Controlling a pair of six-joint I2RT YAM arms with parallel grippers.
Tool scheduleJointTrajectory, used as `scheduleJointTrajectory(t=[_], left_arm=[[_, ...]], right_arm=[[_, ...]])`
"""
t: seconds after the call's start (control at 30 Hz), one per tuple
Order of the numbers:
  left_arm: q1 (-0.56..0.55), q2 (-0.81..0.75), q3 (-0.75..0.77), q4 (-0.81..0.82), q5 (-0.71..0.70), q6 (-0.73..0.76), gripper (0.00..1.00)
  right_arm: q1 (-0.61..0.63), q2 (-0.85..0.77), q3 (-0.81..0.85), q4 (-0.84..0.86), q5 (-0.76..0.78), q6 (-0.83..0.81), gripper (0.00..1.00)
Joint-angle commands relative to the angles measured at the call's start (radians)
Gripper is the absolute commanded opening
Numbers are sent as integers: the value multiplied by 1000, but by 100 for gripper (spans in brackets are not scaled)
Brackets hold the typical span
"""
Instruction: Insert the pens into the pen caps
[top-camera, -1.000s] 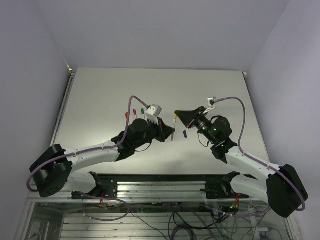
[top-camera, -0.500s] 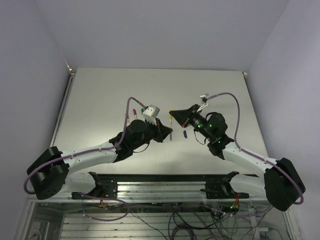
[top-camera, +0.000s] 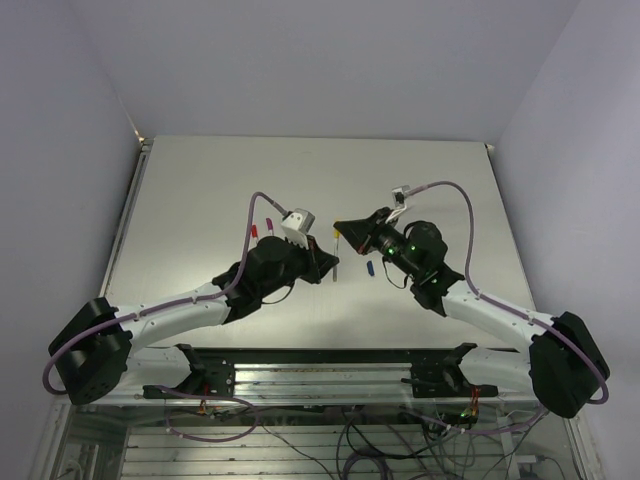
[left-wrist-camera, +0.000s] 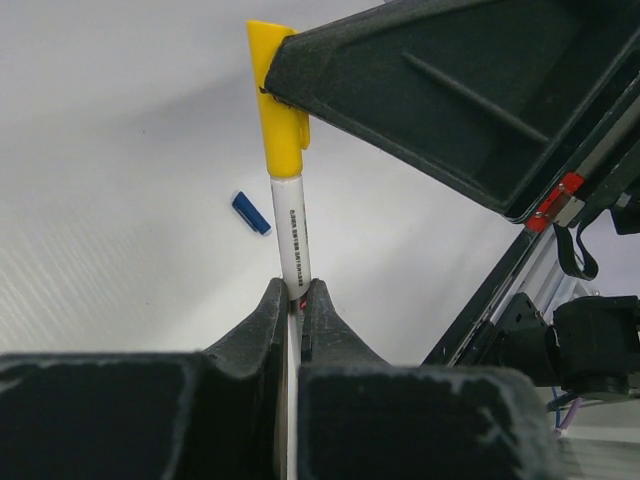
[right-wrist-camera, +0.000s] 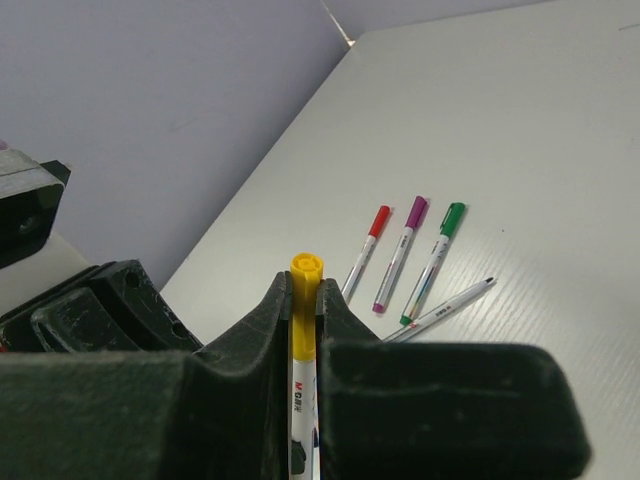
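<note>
Pale grey walls close in a white table, seen from above with both arms reaching inward from its near edge. The left arm comes up from the lower left and the right arm from the lower right, and their wrists meet nose to nose over the middle of the surface. The left gripper has its fingers pressed together on the white barrel of the yellow pen, which stands out straight from the fingertips, clear of the table. The right gripper pinches the yellow cap, which sits over the far end of that same pen. Whether the cap is pushed fully home cannot be told from these angles. On the table beyond the left gripper, three pens lie side by side and nearly parallel, each with its cap on: the red pen, the magenta pen and the green pen. Just beside the green one lies a fourth pen, bare of any cap, at a slant to the others, with a small dark tip. The blue cap lies alone on its side on the table, below the held pen and well apart from the row of pens.
</note>
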Motion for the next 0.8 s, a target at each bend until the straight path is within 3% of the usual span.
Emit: scheduleJointTrajectory(t=[0.0, 0.37, 0.77], left_arm=[[25, -43, 44, 216, -24, 12, 7], [55, -64, 91, 129, -98, 82, 7], [94, -8, 113, 127, 13, 45, 7]], right_arm=[[30, 42, 12, -232, -74, -55, 0], [60, 100, 63, -348, -86, -98, 0], [84, 129, 91, -361, -19, -116, 0]])
